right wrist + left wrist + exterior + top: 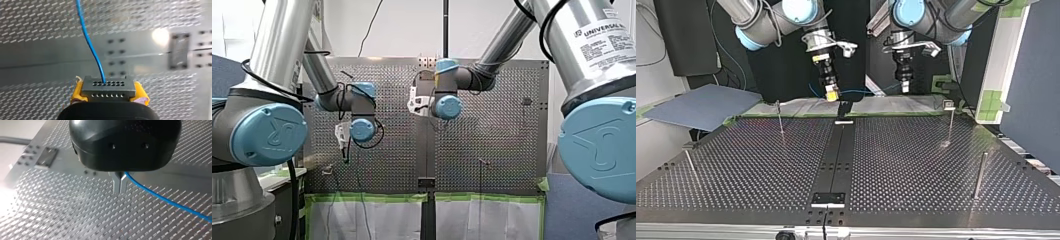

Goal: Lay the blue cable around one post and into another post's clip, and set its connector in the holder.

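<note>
In the right wrist view my right gripper point(109, 92) is shut on a grey connector point(107, 83), which sits between its yellow pads point(78, 91). The blue cable point(87, 40) leaves the connector and runs ahead over the table. In the left wrist view my left gripper point(120, 191) has its metal fingers shut on the blue cable point(160, 197), which trails off to one side. The top view shows both grippers above the table's far edge. My right gripper point(832, 93) is at the left and my left gripper point(905, 86) at the right, with the blue cable point(858, 91) slung between them.
Thin posts stand on the perforated table point(751, 165): one at the far left point(780, 117), one with a clip on top at the far right point(949, 122), a plain one at the near right point(979, 175) and one at the near left point(690, 162). A black strip point(838, 155) down the middle carries a bracket point(827, 198) at its near end.
</note>
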Controlling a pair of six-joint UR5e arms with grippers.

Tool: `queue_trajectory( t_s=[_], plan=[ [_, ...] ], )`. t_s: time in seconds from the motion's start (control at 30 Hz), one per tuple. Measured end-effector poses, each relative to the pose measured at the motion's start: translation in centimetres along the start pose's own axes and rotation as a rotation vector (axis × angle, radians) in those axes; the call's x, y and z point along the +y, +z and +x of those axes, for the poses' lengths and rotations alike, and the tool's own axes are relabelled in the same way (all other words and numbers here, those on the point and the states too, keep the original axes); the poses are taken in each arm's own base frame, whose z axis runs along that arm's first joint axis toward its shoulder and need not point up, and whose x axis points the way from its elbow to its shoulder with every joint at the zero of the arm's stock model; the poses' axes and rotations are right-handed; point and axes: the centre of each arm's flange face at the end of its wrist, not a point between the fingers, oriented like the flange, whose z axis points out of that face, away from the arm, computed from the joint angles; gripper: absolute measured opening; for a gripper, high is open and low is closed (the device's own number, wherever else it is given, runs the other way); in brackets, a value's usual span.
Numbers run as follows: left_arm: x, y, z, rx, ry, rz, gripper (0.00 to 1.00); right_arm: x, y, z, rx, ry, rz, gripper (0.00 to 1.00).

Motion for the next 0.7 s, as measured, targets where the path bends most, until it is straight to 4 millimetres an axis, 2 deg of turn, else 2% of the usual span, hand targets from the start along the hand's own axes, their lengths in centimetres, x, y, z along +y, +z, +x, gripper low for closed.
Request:
queue_trajectory(
  t_s=[0.13,0.27,0.47,0.57,0.7],
  plan=[
    [1.0,1.6,-2.4,-0.028,-0.029,-0.047,0.00,-0.7,0.7,4.0,0.043,0.007,0.023,0.00],
    [1.8,3.0,-4.7,-0.060,-0.055,-0.093,0.00,-1.2,1.1,7.1,0.085,0.013,0.040,0.00],
    [2.1,4.7,-8.5,-0.116,-0.122,-0.122,0.00,-2.0,1.4,12.9,0.174,0.025,0.071,0.00],
    [1.9,5.2,-10.4,-0.140,-0.156,-0.125,0.00,-2.3,1.4,14.4,0.194,0.026,0.089,0.00],
    [2.0,5.6,-12.8,-0.167,-0.192,-0.131,0.00,-2.7,1.7,14.8,0.192,0.024,0.119,0.00]
  ],
)
